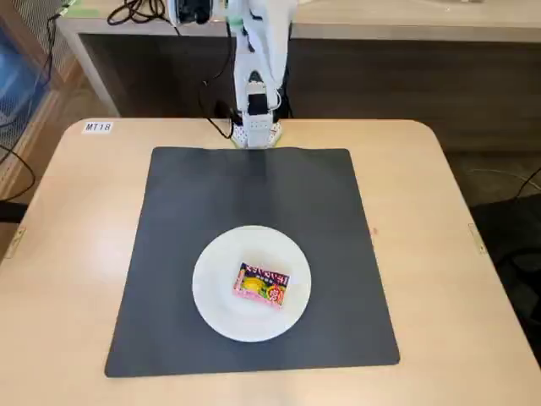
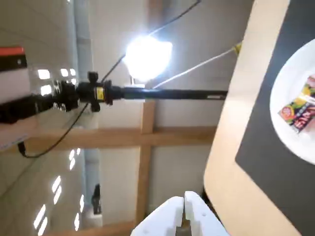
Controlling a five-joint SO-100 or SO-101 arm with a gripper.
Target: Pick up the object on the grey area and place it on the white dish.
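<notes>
The claw (image 2: 184, 209) (fingertips pressed together, empty) pointed away from the worktop (image 1: 76, 254), the object (image 1: 262, 285) lay on the white dish (image 1: 211, 279) atop the grey area (image 1: 338, 211); a careless re-approach could dislodge it.

The box (image 1: 262, 285) is small, flat and rectangular, pink and yellow with a red-orange round mark. It lies flat and slightly askew near the middle of the dish (image 1: 221, 313). The dish is plain, round and white, resting on the near half of the dark grey square mat (image 1: 338, 220).
</notes>
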